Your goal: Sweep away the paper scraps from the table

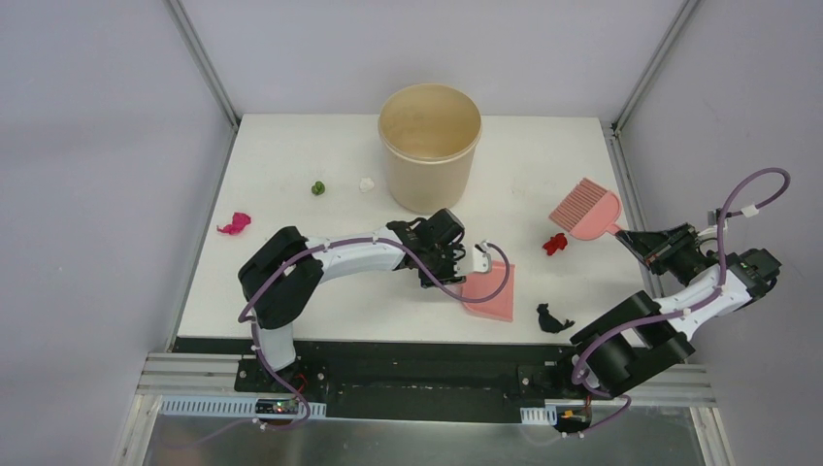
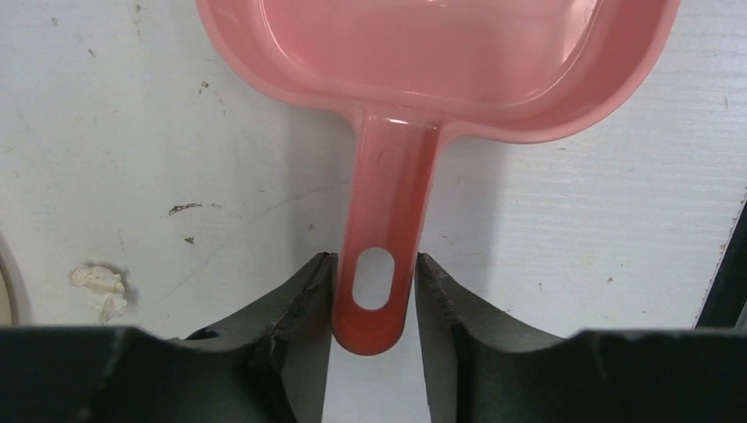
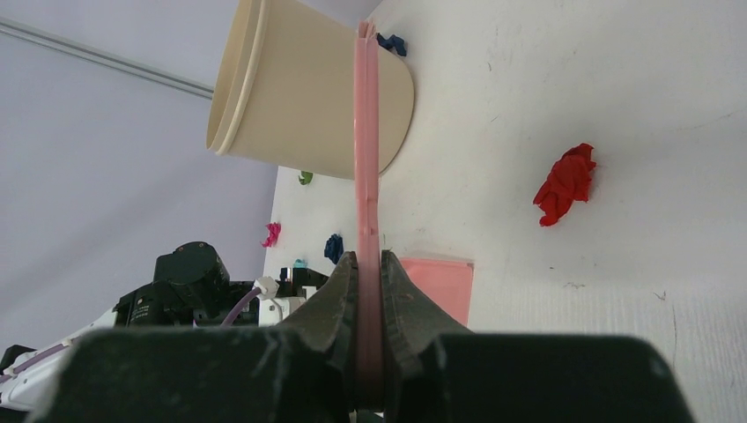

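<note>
Scraps (image 1: 553,318) dot your desk (image 1: 543,165), a black one nearest the front. Your left jaws squeeze the dustpan (image 2: 436,70) handle. Your right jaws clench the brush (image 1: 587,211), beside a red scrap. Farther back lie pink, green and white bits, then the bucket (image 1: 429,146).

Plain grey walls (image 1: 97,146) on three sides, metal corner posts (image 1: 203,63), even soft light, aluminium rail (image 1: 189,374) in front.
</note>
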